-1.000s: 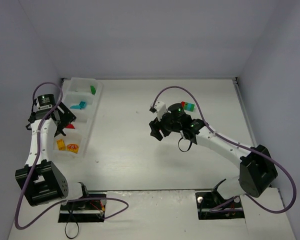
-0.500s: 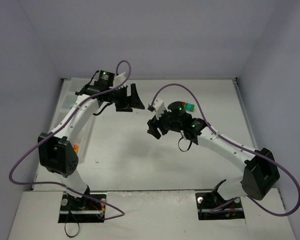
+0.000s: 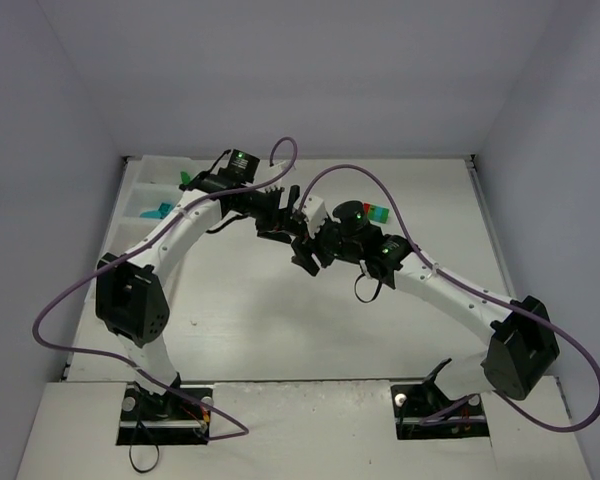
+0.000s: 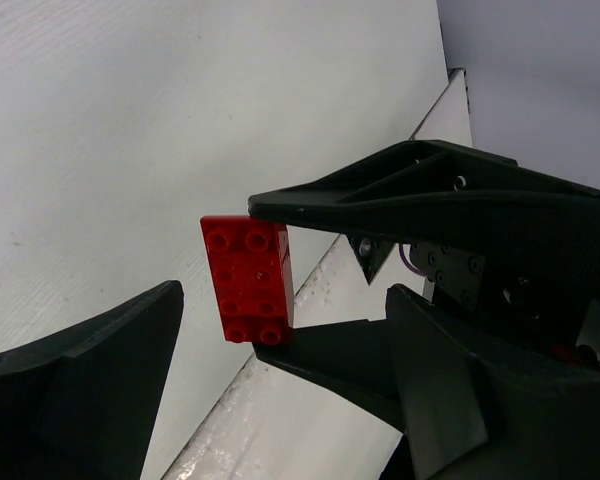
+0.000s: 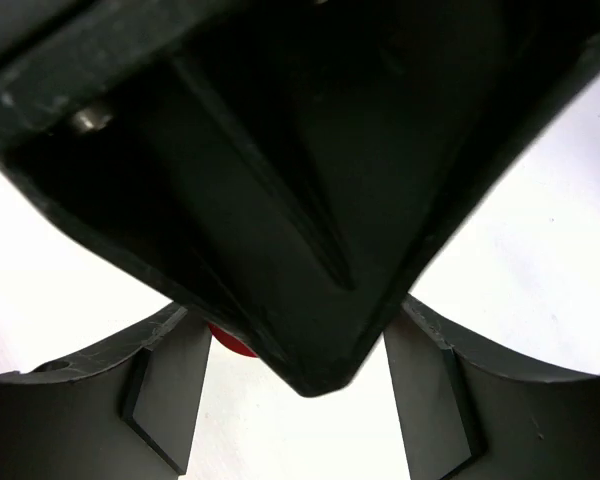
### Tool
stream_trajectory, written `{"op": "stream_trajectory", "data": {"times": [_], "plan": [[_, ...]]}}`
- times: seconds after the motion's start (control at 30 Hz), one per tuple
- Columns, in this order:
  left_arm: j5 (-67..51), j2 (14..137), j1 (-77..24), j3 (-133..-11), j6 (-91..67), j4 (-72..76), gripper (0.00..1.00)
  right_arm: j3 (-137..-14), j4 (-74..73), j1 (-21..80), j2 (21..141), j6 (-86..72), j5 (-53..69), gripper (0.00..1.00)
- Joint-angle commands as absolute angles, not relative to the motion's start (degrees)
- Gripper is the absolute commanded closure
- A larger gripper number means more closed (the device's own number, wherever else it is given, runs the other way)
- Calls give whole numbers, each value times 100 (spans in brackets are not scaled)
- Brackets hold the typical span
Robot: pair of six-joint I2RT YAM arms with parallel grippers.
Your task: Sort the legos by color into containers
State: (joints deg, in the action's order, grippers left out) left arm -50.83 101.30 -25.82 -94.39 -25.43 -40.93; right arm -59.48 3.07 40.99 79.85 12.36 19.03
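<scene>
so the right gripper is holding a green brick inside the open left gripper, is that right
Not green. The brick is red, as the left wrist view shows. The rest stands: the right gripper holds it inside the open left gripper.

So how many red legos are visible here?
2. One red brick pinched in the right claw; one red piece in the clump beyond that arm. The left arm may hide more in the tray.
</scene>
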Motion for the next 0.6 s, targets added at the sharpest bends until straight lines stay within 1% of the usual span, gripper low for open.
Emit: {"op": "stream_trajectory", "data": {"times": [0.0,0.37,0.57], "plan": [[-5230,9818,-2558,-9440,-2303,-4070,25,-6179,580,4148,7831,1362,1732,100],[-5458,9905,-2663,-9255,-2144,-3876,28,-6240,589,4140,7770,1362,1705,100],[-5414,9975,-2760,-9255,-2460,-3455,30,-6249,580,4140,7770,1354,1767,100]]}}
